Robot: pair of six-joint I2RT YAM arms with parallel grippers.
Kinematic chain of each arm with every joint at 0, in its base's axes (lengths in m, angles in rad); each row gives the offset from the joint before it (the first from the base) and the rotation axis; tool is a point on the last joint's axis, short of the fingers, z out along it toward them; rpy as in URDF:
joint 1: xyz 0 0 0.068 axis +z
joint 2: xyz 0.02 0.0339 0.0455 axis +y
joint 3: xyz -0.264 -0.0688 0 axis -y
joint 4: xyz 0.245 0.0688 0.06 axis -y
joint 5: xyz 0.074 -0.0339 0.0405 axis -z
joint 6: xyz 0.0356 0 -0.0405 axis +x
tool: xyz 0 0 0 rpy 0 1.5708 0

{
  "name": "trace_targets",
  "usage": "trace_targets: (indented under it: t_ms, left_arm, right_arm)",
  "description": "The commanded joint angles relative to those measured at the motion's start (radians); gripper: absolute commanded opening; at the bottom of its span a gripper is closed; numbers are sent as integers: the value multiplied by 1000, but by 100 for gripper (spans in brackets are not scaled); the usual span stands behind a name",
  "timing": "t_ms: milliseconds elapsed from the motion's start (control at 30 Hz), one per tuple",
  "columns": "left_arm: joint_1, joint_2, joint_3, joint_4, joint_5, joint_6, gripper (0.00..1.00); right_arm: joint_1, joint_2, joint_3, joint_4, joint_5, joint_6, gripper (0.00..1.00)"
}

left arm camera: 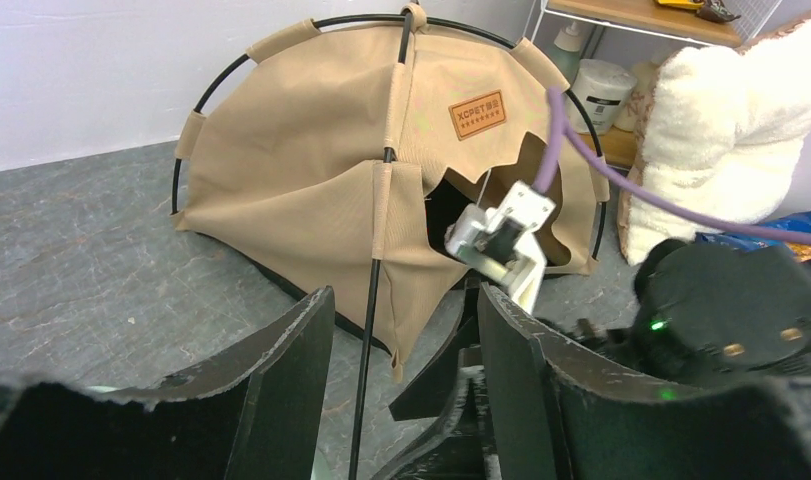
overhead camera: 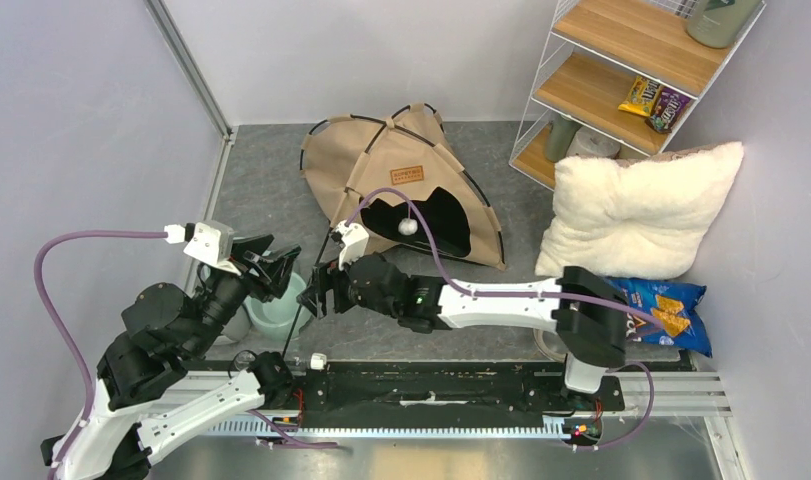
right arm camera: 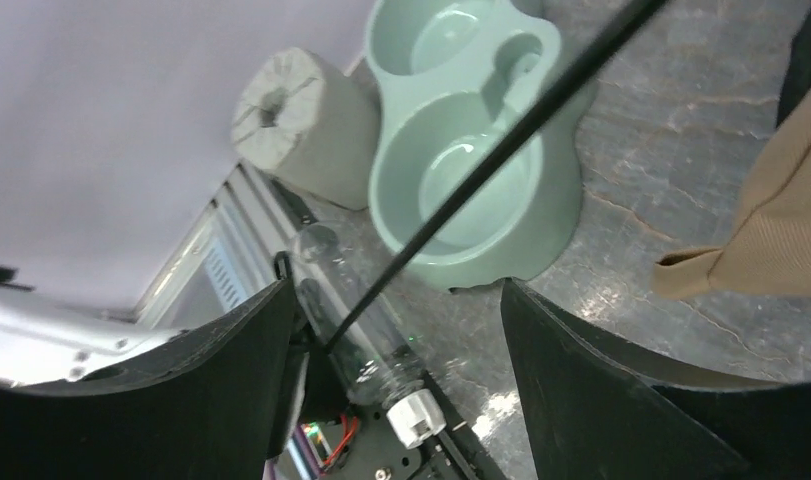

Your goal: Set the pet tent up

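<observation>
the grey table carries everything. the wire-and-wood shelf stands far beyond the right fingers, off to their right, well apart.

the pet tent sits on the table just beyond both sets of fingers, its arched doorway turned toward them. the tan fabric sags on one side, and a loose corner of it hangs close to the right fingers.

the fluffy white pillow leans well to the right of the right fingers, beside the shelf. the blue chip bag lies in front of it, also well apart from them.

the left fingers are part open and hold nothing. they point at the tent, with the right arm's wrist close beside them. the right fingers are spread wide, with nothing pinched.

the pale green double bowl sits on the table straight ahead of the right fingers, near them. the grey roll stands just beside the bowl, further out. the clear bottle with a white cap lies below the gap of the right fingers.

one thin black pole runs from the tent through the gap of the right fingers and crosses over the bowl. in the left wrist view it also passes between the left fingers, nearer one of them. i cannot tell whether it touches that finger.

the brown label sits high on the tent front, beyond the left fingers. a small white ball hangs in the doorway.
</observation>
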Motion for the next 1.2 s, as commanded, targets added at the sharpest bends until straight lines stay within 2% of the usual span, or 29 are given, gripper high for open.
trace_targets:
  t_ms: [0,100,200,467,567,600,800,933,1167]
  left_arm:
    - [-1,3,2,31,-22,39,62]
    - [-1,0,2,31,-23,40,62]
    - [-1,-2,0,30,-25,41,62]
    - [-1,-22,-4,28,-31,40,62]
    - [-1,-23,-4,26,-33,42,62]
    - [-2,-22,-6,25,-33,42,62]
    - [-1,-22,-12,28,-33,44,62]
    - [-1,-15,-24,38,-28,40,62]
    - [-1,3,-49,52,0,16,62]
  right_arm:
    - [-6,56,64,90,143,53,83]
    - [-6,96,72,141,155,37,82]
    - [-5,126,83,205,130,-3,75]
    - [-37,139,136,159,51,-24,19]
    - [-70,106,113,154,-22,-33,3]
    - [-83,95,103,153,-61,-39,0]
    - [-199,14,22,158,-383,-70,0]
    - [-269,-6,24,129,-586,-95,0]
    - [-330,12,48,13,-686,-149,0]
